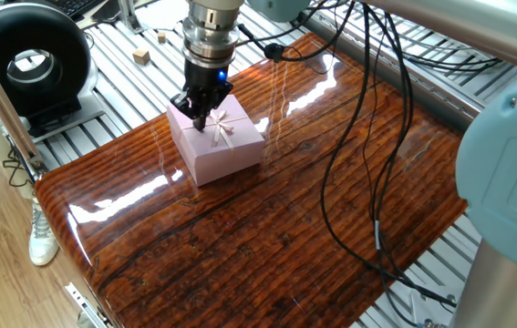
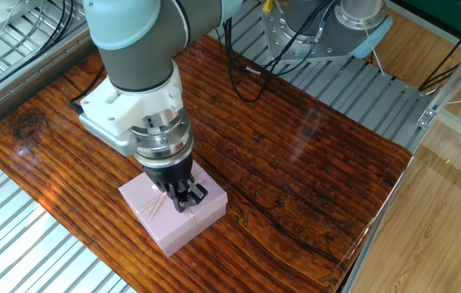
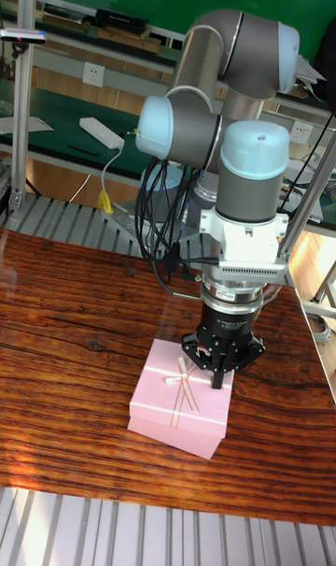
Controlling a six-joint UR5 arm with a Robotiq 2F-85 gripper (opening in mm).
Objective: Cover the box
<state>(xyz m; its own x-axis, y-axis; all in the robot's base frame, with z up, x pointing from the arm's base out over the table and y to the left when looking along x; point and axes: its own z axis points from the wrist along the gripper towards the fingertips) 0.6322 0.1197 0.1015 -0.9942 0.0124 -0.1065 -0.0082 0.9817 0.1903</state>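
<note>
The pink lid [image 1: 232, 138] [image 2: 150, 210] [image 3: 173, 390] with its ribbon bow [image 1: 221, 128] lies squarely on the box [image 1: 228, 165] [image 2: 178, 233] [image 3: 177, 431] at the left of the wooden table [image 1: 267, 228]. Only pink outer sides show, and the dark inside is hidden. My gripper [image 1: 200, 118] [image 2: 186, 198] [image 3: 219, 375] hangs just above the lid's top, beside the bow. Its black fingers are closed and hold nothing.
A black ring-shaped device [image 1: 26, 60] stands off the table at the far left. Two small wooden blocks [image 1: 141, 56] lie on the metal slats behind the box. Black cables [image 1: 367, 137] hang over the table's right half. Slatted metal frame [image 2: 19, 244] borders the table.
</note>
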